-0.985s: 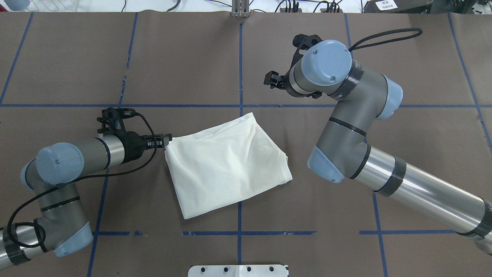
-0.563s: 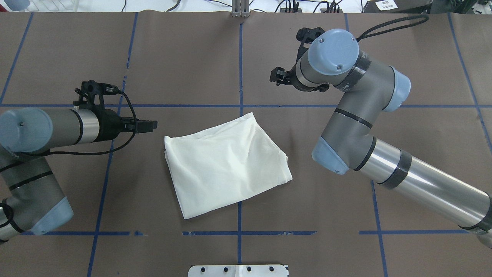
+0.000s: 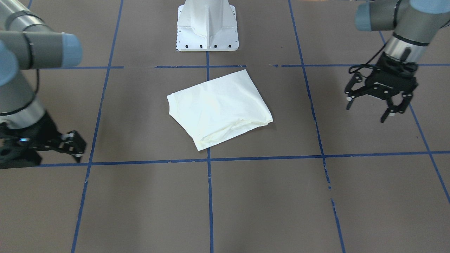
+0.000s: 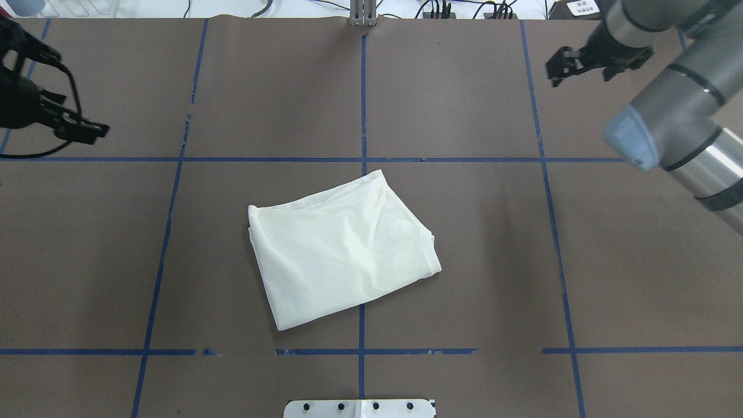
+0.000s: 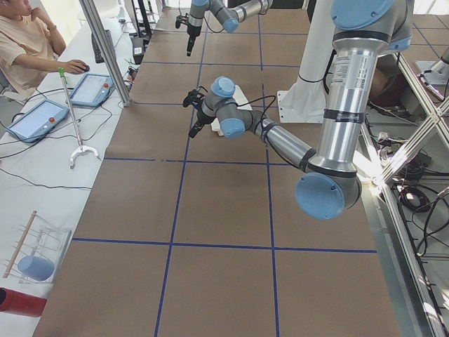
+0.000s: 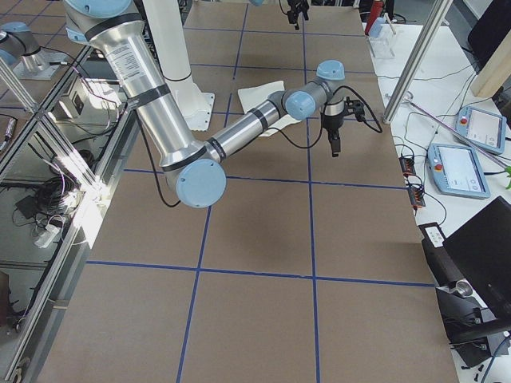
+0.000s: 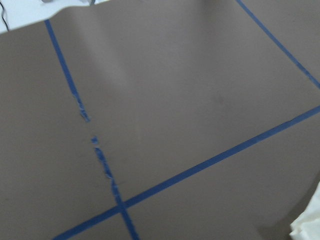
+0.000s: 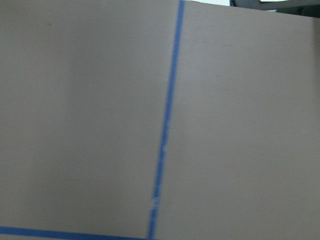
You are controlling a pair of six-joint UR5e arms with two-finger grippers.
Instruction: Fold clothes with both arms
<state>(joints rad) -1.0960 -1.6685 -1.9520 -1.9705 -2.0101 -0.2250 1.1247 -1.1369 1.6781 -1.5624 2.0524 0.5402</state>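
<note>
The cream shirt [image 4: 342, 249] lies folded into a rough rectangle at the table's middle, plain side up; it also shows in the front view [image 3: 218, 109]. No print shows. My left gripper [image 4: 93, 129] hovers far to the shirt's left and back. The front view shows it open and empty [image 3: 372, 109]. My right gripper [image 4: 558, 65] hovers far to the shirt's right and back, and looks open and empty in the front view [image 3: 75, 146]. A corner of the shirt [image 7: 306, 226] shows in the left wrist view. The right wrist view shows only table.
Blue tape lines [image 4: 363, 159] grid the brown table cover. The white pedestal base [image 3: 207, 28] stands at the robot's edge. A seated person [image 5: 24, 42] and tablets [image 5: 38, 116] are beside the table's far side, with cables along the back edge [image 4: 441, 8].
My left gripper has come off the shirt's left corner and swung away to the left and back. My right arm has pulled away to the right and back. The shirt has not moved.
</note>
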